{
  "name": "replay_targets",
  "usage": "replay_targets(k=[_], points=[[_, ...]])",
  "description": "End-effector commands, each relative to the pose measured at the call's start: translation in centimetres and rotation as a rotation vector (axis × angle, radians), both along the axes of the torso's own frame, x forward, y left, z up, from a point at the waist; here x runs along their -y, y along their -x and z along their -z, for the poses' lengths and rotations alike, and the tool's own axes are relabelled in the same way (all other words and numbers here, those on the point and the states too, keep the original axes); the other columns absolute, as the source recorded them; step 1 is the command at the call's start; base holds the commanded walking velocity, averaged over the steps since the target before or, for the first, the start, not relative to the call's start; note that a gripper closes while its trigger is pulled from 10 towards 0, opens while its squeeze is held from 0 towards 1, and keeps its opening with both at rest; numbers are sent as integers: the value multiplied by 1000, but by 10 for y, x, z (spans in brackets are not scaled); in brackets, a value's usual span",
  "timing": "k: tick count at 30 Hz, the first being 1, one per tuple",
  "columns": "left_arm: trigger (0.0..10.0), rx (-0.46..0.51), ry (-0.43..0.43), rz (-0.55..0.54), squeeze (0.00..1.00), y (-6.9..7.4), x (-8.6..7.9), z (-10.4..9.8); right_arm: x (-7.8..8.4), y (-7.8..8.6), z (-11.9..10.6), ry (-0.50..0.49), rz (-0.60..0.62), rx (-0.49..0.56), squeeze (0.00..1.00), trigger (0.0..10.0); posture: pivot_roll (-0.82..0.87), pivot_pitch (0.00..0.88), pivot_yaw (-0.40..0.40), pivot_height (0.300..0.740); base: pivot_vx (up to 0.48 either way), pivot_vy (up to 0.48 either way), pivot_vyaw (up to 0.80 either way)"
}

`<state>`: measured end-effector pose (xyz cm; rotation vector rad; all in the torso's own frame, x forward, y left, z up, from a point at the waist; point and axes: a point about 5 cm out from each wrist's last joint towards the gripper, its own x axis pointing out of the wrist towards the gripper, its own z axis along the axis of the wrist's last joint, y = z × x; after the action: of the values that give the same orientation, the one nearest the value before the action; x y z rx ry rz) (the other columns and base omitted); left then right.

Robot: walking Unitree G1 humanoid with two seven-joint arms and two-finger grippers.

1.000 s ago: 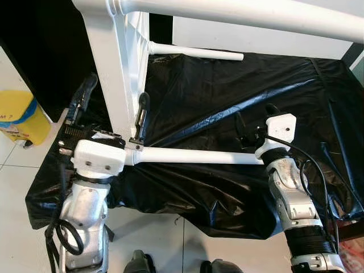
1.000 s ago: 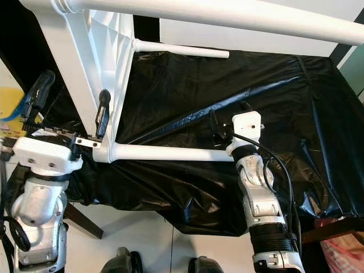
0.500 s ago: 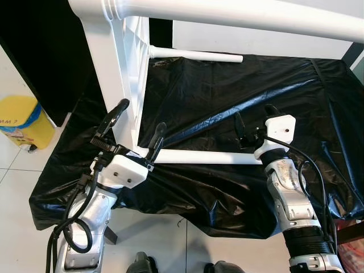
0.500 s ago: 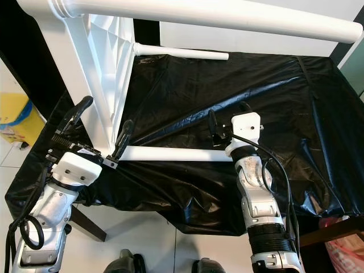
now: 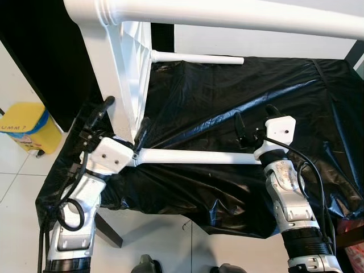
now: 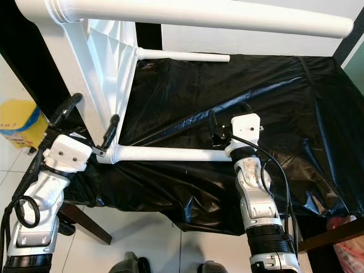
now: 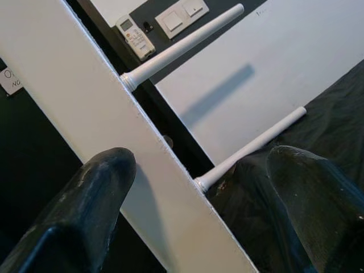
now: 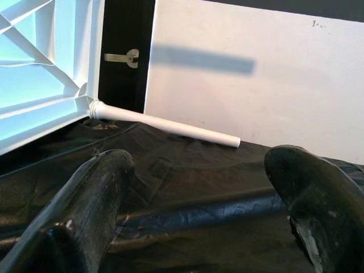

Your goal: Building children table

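So the left claw is spread wide, fingers straddling the edge of the white tabletop, which stands on its side. From the left wrist view the panel runs right between the two black fingers and neither looks pressed on it, so it's a straddle, not a pinch.

What changed: half a second ago that claw sat lower and further out from the panel, and a second ago it was up against it but higher than now. So it backed off and came in again, looks like re-seating around the corner where the near leg plugs in. The leg also reads a bit more level than before, though the head camera shifted too, so don't quote me.

Right claw hasn't budged, parked at the far end of that same leg with fingers apart, nothing between them in its wrist view except black sheet and the back leg beyond.

My read: legs are in, table's lying over, and the next bit is tipping it upright. Loose straddle on a slick panel could slip.
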<state>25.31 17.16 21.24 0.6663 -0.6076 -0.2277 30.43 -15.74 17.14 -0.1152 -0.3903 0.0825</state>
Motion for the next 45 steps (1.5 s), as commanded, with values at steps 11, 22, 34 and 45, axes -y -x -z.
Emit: replay_targets(k=[11,22,34,45], points=[[10000,-16,28,202,0,18,41,11,0,7,11,-14,23,-22,0,10000,-79,74,12,740,0,0,0],[10000,-140,-30,255,0,3,53,37,1,8,12,-17,33,-22,0,10000,-81,81,24,740,0,0,0],[10000,-614,314,318,0,0,108,86,-4,24,40,-116,198,-157,0,10000,-106,121,42,740,0,0,0],[10000,-617,420,228,0,-13,97,90,-19,36,40,-112,141,-122,0,10000,-136,118,36,740,0,0,0]])
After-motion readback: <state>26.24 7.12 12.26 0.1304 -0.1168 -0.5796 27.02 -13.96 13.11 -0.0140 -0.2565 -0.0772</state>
